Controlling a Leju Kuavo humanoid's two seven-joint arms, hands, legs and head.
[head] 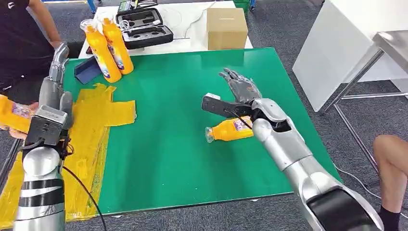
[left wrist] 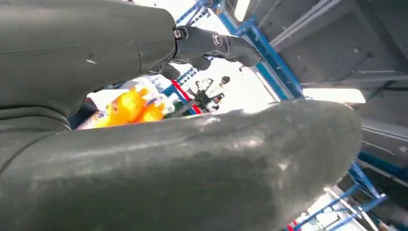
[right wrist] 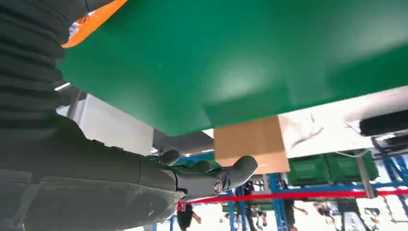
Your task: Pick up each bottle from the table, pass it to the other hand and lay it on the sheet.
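One orange bottle (head: 230,130) lies on its side on the green table (head: 183,159), cap toward the yellow sheet (head: 98,120). My right hand (head: 240,86) hovers just beyond it, fingers spread, holding nothing; its wrist is over the bottle. The right wrist view shows an orange sliver of that bottle (right wrist: 94,19) and my bare fingers (right wrist: 211,178). Two more orange bottles (head: 109,48) stand upright at the sheet's far corner. My left hand (head: 55,79) is raised at the table's left edge, fingers up and empty. Beside it, a person's hand holds another orange bottle (head: 12,114).
A blue holder (head: 89,70) lies beside the standing bottles. Behind the green table are a cardboard box (head: 226,28) and an open black case (head: 144,26). A white table (head: 346,43) stands to the right, a person's knee (head: 392,156) near it.
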